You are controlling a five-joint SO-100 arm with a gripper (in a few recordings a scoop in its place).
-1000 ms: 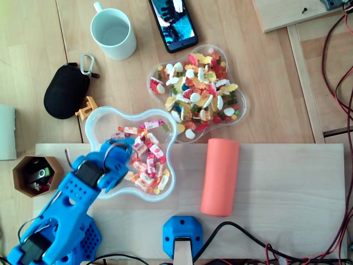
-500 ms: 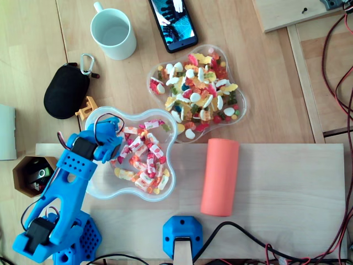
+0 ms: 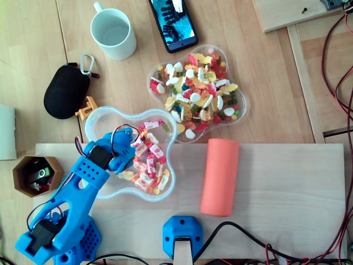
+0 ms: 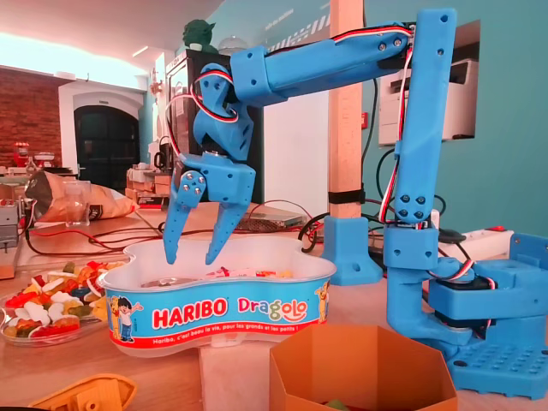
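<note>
1. The wooden worktop carries everything seen in the overhead view.
2. A pale board lies across its lower part, with the arm's base at the bottom left.
3. The blue arm reaches up and to the right from that base. In the fixed view it arches over and bends down toward the tub.
4. A clear lobed tray heaped with mixed gummy sweets sits above and to the right of the tub, their rims touching or nearly so.
5. The white Haribo tub lies across the board's upper edge, directly under the jaws; its printed wall faces the fixed view.
6. A salmon-coloured cylinder lies on the board just right of the tub.
7. A black pouch, a white mug and a phone stand well apart from the arm, toward the top.
8. A brown hexagonal box sits left of the arm.
9. The jaws point nearly straight down and stand partly open with nothing between them. The fingers end about level with the tub's rim, over its left half.
10. Wrapped sweets fill the tub's right and lower lobes, just beside the jaws.
</note>
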